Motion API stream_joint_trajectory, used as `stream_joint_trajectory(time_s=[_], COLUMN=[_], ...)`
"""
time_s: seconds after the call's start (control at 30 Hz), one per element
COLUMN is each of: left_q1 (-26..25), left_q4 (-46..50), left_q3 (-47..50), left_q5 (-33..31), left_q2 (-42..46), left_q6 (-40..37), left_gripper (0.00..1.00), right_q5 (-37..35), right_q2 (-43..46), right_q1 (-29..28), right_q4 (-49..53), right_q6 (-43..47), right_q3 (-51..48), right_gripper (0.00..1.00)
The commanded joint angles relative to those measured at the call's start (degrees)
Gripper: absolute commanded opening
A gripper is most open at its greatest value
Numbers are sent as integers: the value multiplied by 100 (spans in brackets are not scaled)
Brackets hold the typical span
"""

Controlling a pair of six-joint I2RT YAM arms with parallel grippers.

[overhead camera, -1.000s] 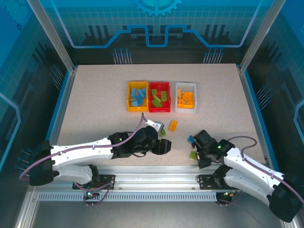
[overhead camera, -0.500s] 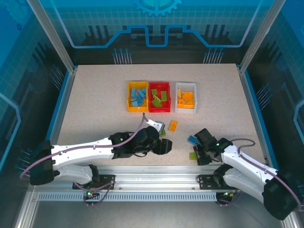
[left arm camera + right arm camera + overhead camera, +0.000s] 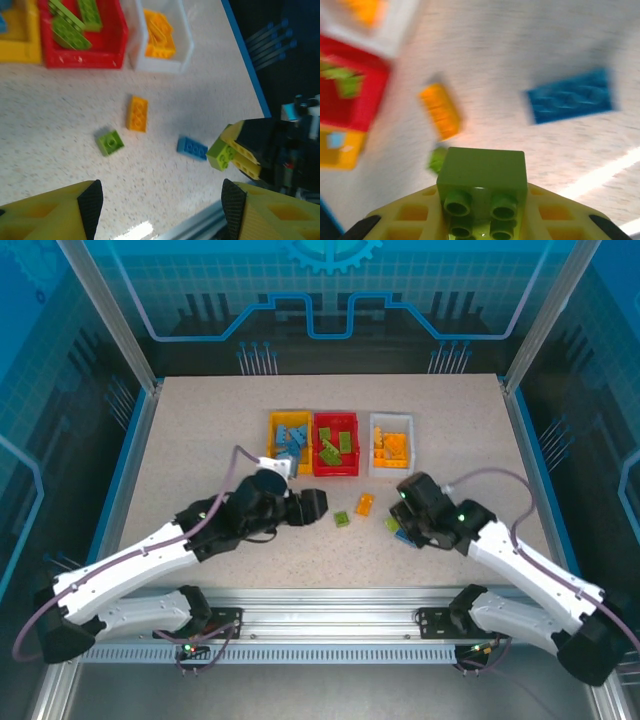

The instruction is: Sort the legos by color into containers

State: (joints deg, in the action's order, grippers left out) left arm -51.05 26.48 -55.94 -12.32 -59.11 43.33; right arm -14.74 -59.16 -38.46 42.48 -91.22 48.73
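My right gripper (image 3: 398, 518) is shut on a green lego (image 3: 482, 180), held well above the table, and the same green lego (image 3: 221, 154) appears in the left wrist view. On the table lie a blue lego (image 3: 572, 96) beside that gripper, an orange lego (image 3: 365, 504) and a small green lego (image 3: 342, 519). My left gripper (image 3: 312, 506) stands open and empty, left of the small green lego (image 3: 110, 142). Behind them stand the yellow bin (image 3: 272, 445) with blue legos, the red bin (image 3: 335, 472) with green ones and the white bin (image 3: 391, 472) with orange ones.
The three bins sit side by side at the table's middle back. The metal rail (image 3: 330, 625) runs along the near edge below both arms. Bare tabletop (image 3: 200, 440) lies to the left of the bins and more to their right.
The right gripper has picked the green lego off the table near the front edge and carried it toward the bins. The left arm has swung back and to the left.
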Motion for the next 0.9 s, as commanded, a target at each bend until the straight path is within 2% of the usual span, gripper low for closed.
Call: stream_joint_trajectory(time_s=[0.0,0.07,0.23,0.47,0.6,0.73,0.87], left_q1=[497,652,823,842,842,841,843], left_q4=[584,544,300,14,-11,-20,-28], left_q3=[-331,-400,-429,-299,-218,-147,-93], left_q5=[371,473,589,654,682,709,746], left_q2=[58,40,-116,-267,-264,-259,-258], left_q6=[-140,-154,32,184,211,229,220], left_gripper=[69,69,69,68,68,68,68], right_q5=[-258,-211,118,433,481,646,719], right_q2=[-1091,-1989,-4034,-6475,-7281,-7817,-7978], right_q1=[-123,-145,99,637,771,833,832], right_q4=[-201,-253,-110,875,1264,1396,1408], right_q6=[2132,3071,4579,5247,5331,5393,5447], right_q3=[1120,2020,4030,6632,7575,8110,8334], right_gripper=[21,20,19,19,20,26,40])
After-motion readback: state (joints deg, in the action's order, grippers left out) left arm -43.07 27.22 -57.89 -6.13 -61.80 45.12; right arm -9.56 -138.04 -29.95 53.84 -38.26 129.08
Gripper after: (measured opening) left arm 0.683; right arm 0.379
